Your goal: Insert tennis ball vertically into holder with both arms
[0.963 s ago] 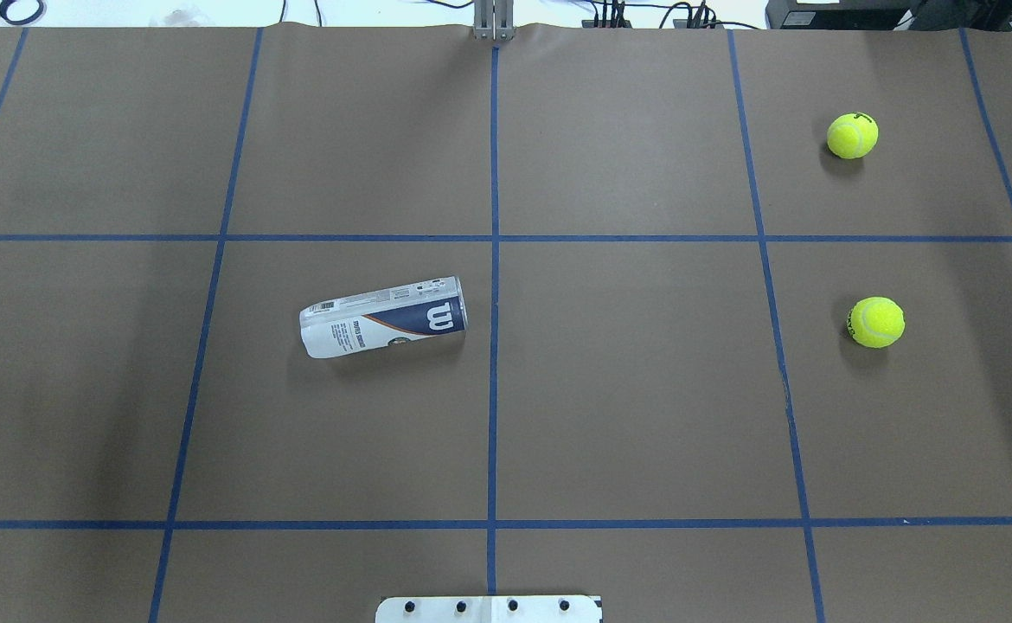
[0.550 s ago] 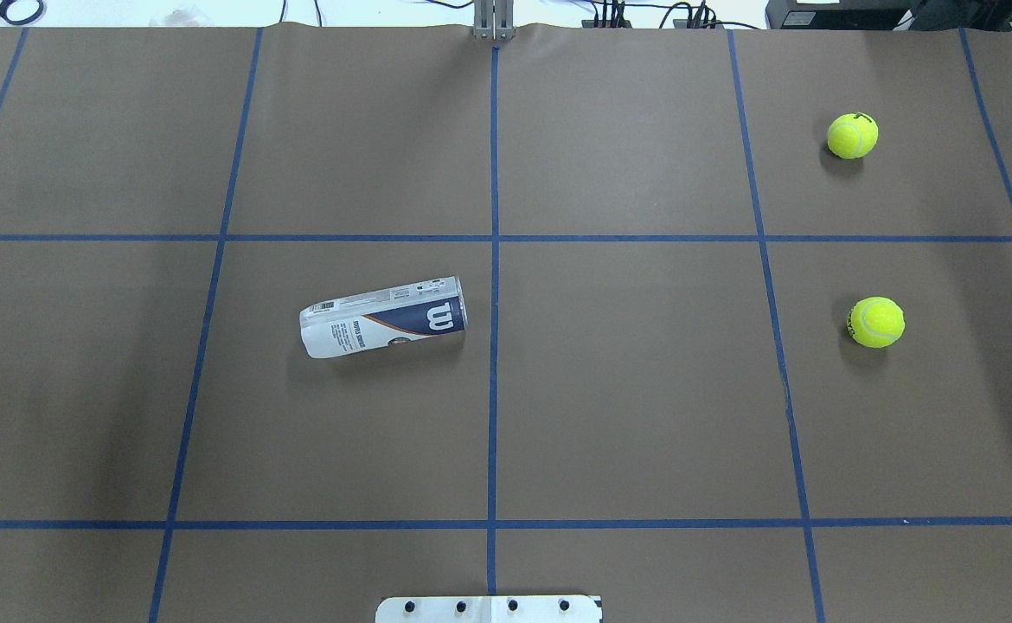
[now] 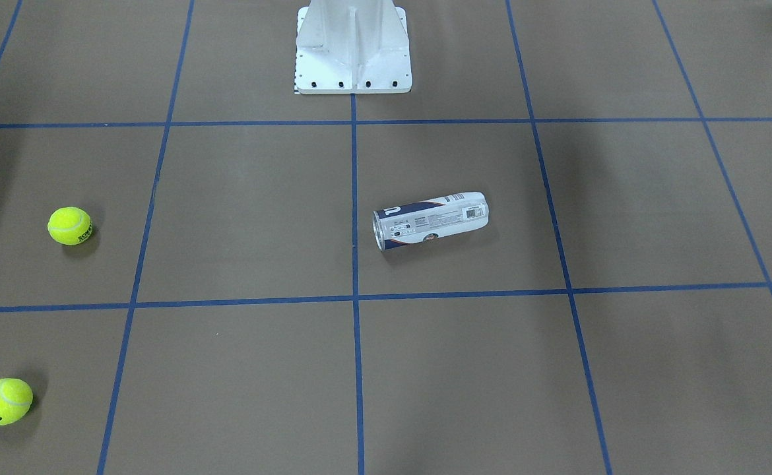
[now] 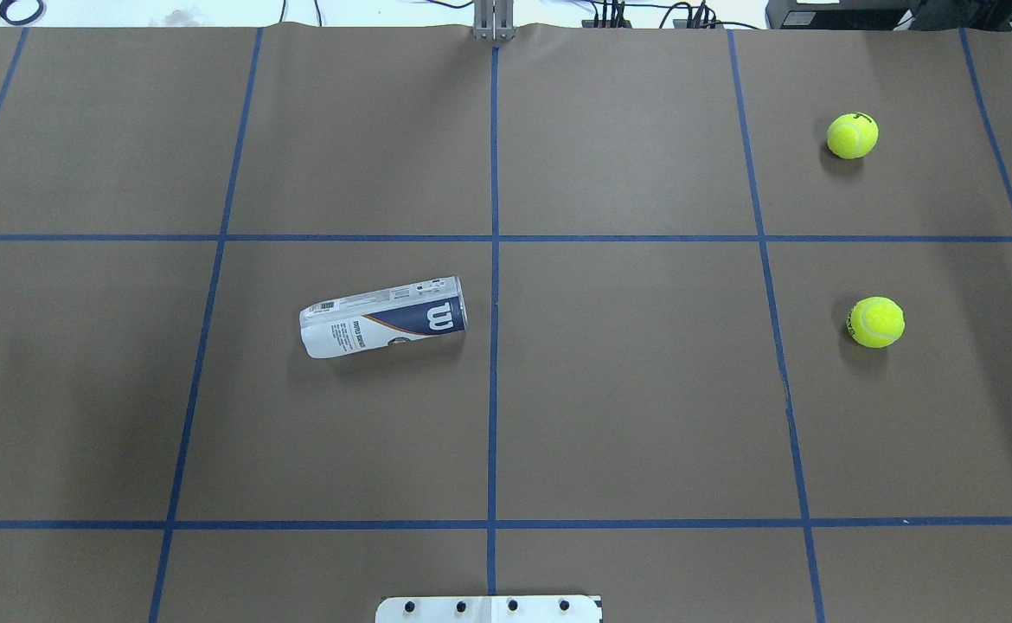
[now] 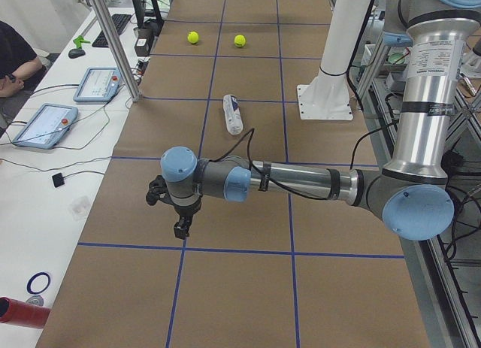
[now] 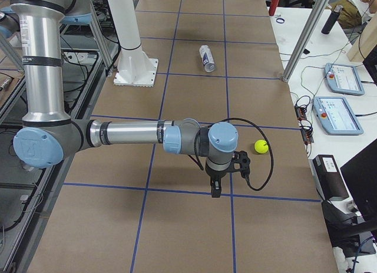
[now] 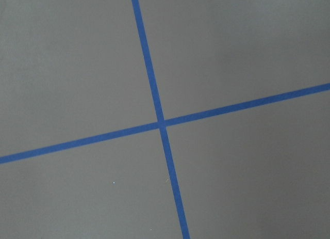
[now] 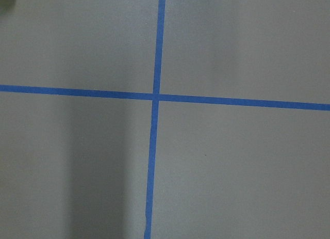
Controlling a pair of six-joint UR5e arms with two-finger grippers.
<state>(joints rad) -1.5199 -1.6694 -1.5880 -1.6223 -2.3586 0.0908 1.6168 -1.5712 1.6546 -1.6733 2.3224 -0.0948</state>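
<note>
Nothing is gripped yet; this looks like the opening approach. In the overhead view the holder [image 4: 383,317] lies on its side at 8 o'clock from the centre tape crossing [image 4: 494,238], mouth toward 3 o'clock. The near tennis ball [image 4: 876,322] sits at 3 o'clock and the far tennis ball [image 4: 852,136] at 2 o'clock, both well apart from the holder. The left gripper [image 5: 180,229] and right gripper [image 6: 215,190] hang above the table and seem to carry nothing; how wide they stand I cannot tell. Next, the left arm probably has to stand the holder upright while the right fetches a ball. Nothing crowds the holder, and the balls lie nearer the right edge
</note>
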